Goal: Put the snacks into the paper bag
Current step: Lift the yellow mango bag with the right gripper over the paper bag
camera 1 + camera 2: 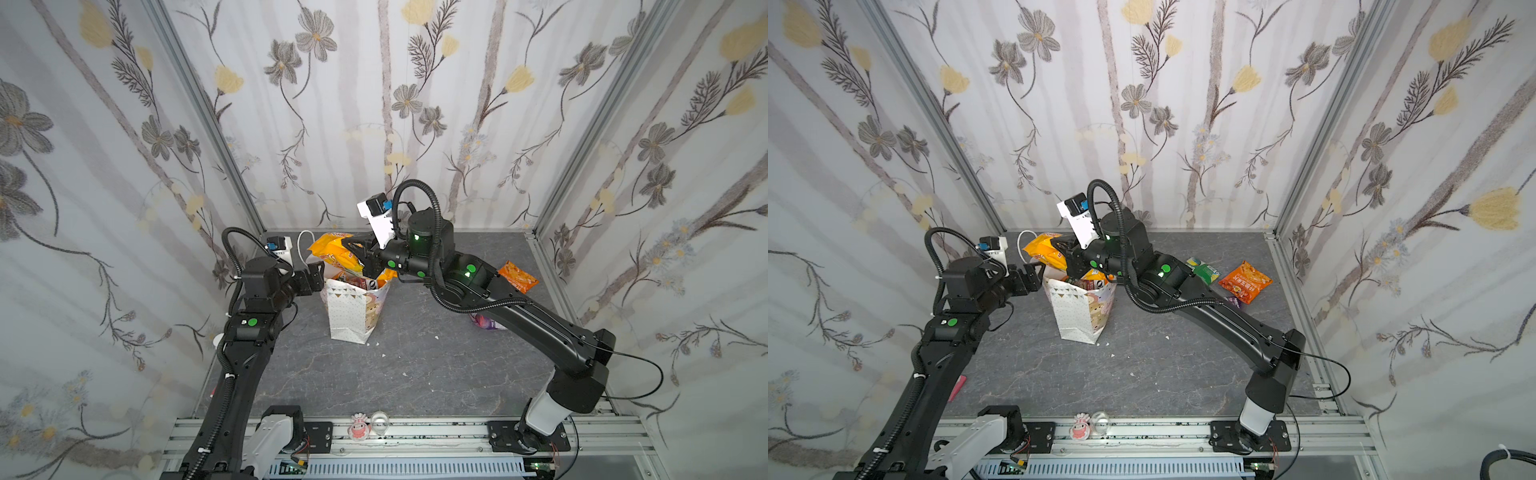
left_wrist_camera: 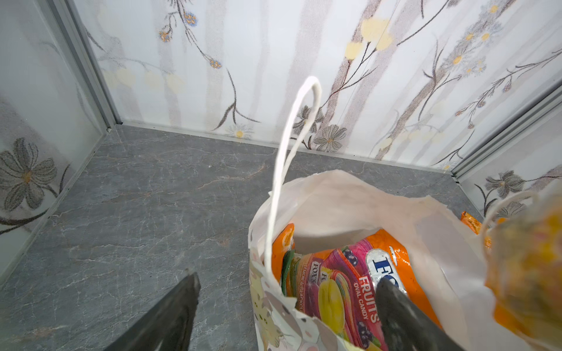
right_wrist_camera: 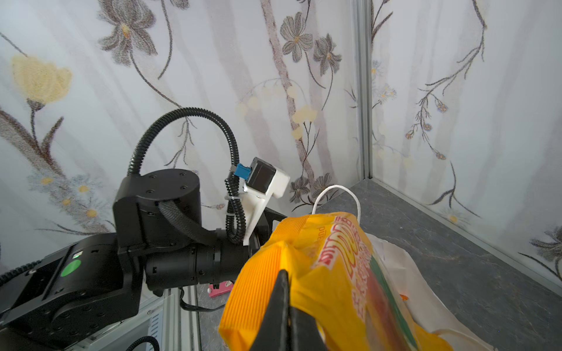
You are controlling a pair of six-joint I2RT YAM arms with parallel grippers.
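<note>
Right gripper (image 3: 284, 291) pinches yellow-orange packet (image 3: 331, 261), long axis tilted over upright paper bag (image 1: 349, 311); left gripper (image 2: 287, 278) wide.

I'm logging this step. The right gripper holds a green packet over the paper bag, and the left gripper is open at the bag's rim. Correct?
Only the colour is wrong: the right wrist view shows the right gripper holding a yellow-orange packet over the paper bag; the left gripper is open at the bag's rim.

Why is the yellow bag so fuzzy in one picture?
Left wrist view: the yellow packet is close to the lens, out of focus; right wrist view: its ribbed edge is sharp, its print smeared; both top views: small but clear.
</note>
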